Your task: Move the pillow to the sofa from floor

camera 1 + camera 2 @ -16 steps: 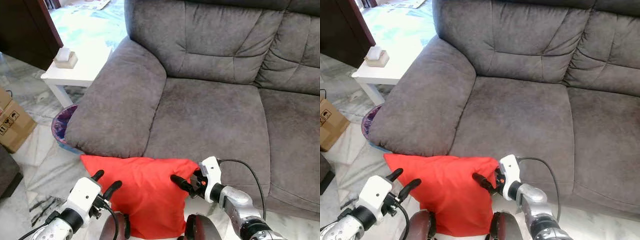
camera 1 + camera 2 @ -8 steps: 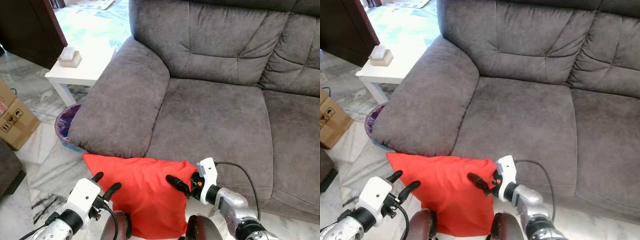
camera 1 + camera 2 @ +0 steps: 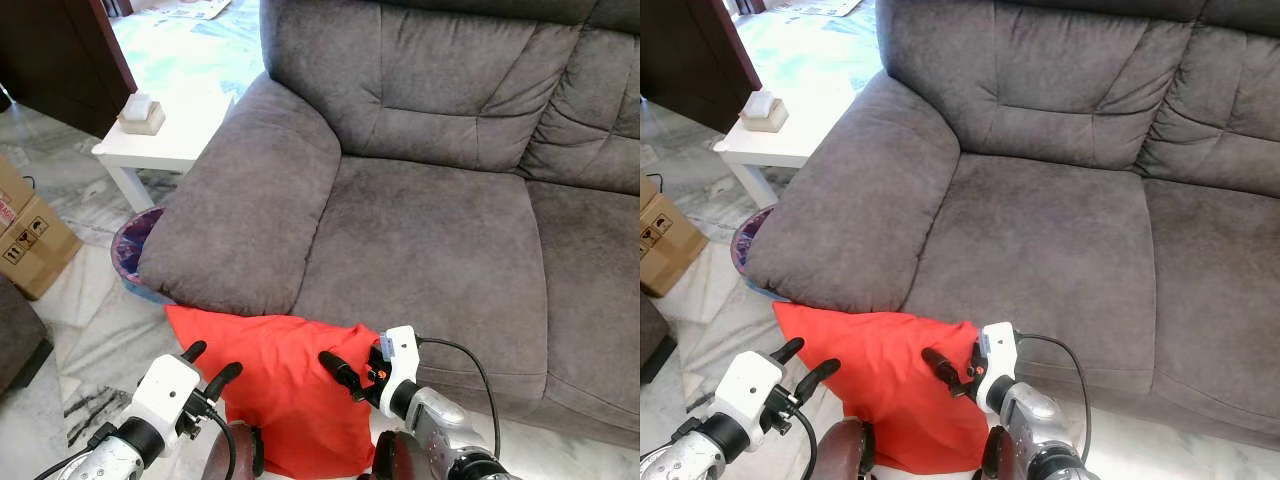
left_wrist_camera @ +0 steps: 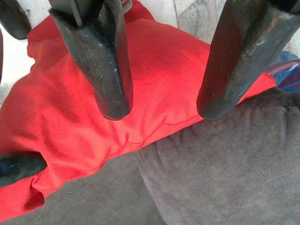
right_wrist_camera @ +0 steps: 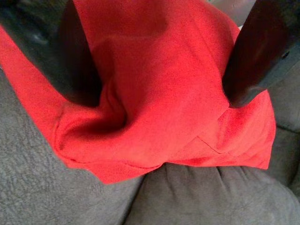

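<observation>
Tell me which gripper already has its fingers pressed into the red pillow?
The right gripper: one of its fingers dents the red pillow at the corner by the sofa. The left gripper hangs open off the pillow's other edge.

Head stereo downward; wrist cameras close on pillow [image 4: 70,103]
</observation>
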Motion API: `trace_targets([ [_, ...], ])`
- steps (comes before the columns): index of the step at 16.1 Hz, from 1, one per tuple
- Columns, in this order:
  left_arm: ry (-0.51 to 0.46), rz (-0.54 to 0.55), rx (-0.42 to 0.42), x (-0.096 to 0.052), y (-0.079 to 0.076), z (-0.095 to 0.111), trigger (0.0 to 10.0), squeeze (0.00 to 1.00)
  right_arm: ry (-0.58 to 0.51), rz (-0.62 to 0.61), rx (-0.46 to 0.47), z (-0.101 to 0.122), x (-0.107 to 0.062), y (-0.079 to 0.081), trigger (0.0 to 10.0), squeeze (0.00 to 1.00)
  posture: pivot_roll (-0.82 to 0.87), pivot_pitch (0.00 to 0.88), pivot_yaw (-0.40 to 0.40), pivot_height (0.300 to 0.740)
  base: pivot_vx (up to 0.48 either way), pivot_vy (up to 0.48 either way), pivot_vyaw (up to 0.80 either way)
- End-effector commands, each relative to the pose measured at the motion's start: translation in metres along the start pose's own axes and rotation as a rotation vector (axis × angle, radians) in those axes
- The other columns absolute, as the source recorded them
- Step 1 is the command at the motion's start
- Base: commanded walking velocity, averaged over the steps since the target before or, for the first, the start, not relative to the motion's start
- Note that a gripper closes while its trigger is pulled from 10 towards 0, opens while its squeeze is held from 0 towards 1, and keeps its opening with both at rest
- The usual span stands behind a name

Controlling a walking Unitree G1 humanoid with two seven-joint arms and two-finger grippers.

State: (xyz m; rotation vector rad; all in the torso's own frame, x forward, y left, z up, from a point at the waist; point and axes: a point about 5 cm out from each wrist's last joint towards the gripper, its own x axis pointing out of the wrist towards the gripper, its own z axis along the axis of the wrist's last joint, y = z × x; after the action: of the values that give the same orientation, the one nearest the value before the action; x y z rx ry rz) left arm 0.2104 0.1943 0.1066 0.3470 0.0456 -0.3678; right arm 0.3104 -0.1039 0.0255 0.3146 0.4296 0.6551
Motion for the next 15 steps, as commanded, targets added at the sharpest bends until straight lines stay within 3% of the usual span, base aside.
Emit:
trace_targets([
  [1,0.018,-0.002,-0.014,-0.004,0.0021,-0.0016,10.0,0.0,0.008,-0.025,0.031,-0.0081,-0.0013,0.0001,0.0,0.0,0.34,0.258,0.02,0.619,0.0,0.0,0.0],
  [15,0.002,0.016,-0.025,0.0047,0.0044,-0.0005,10.0,0.0,-0.004,-0.048,0.035,-0.0071,-0.0057,-0.0058,0.0,0.0,0.32,0.241,0.005,0.619,0.0,0.0,0.0],
])
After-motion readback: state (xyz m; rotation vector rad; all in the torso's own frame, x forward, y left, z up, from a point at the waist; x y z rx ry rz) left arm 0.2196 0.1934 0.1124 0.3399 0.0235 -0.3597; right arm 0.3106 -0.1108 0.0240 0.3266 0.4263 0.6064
